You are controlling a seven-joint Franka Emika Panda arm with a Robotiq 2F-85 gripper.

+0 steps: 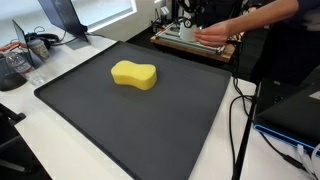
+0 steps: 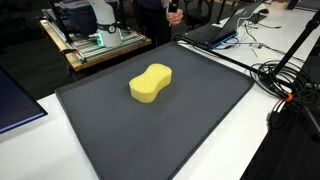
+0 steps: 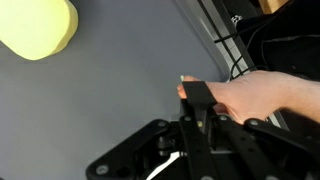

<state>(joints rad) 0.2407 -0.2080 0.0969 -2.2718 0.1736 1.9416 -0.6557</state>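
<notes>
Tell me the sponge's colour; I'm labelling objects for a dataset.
The sponge is plain yellow, shown best in an exterior view.

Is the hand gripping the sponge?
No, in the wrist view the sponge lies alone on the mat, apart from the hand.

Plain bright yellow, no pattern: the sponge (image 1: 134,75). The mat (image 1: 120,125) is a uniform charcoal grey, the table (image 1: 35,150) white. The gripper (image 3: 197,95) is black, the hand (image 3: 265,95) pale pinkish tan. The cables (image 2: 285,80) are black, the workbench (image 2: 72,55) light brown wood.
</notes>
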